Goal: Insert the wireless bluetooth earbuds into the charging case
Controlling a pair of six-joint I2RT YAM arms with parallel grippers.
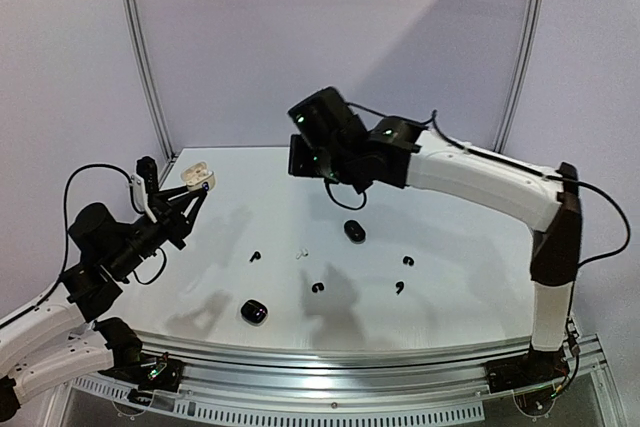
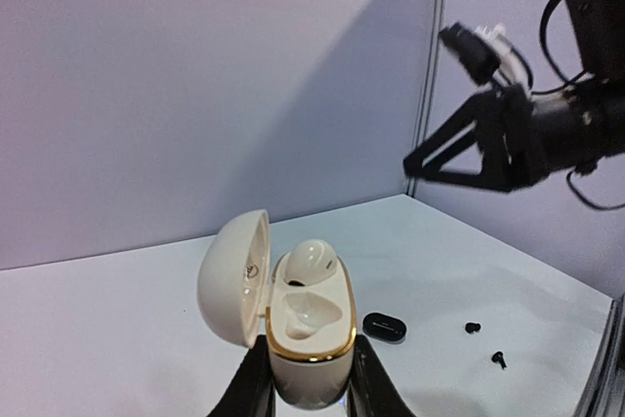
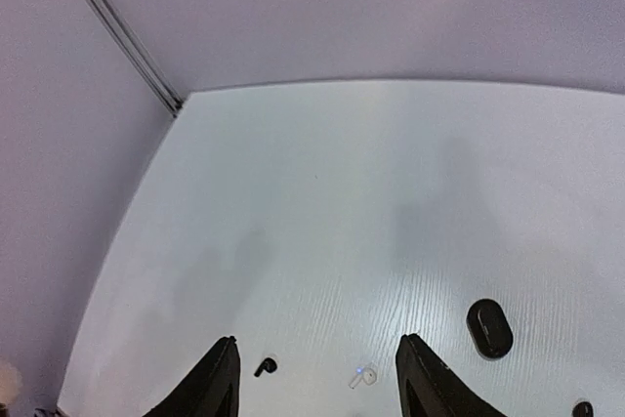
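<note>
Currently left end effector (image 2: 309, 386) clamps charging case (image 2: 308, 324) upright, lid open; right end effector (image 3: 317, 378) spread, empty.

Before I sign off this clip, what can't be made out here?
White case: sides hidden by the jaws, left wrist view.
White earbud: too small in the top view to tell how it lies.
Dark object: cut by the bottom edge, right wrist view; earbud or case unclear.

White links, black joints and looping black cables make up the left arm (image 1: 45, 332), lower left, and right arm (image 1: 480, 179), right.
</note>
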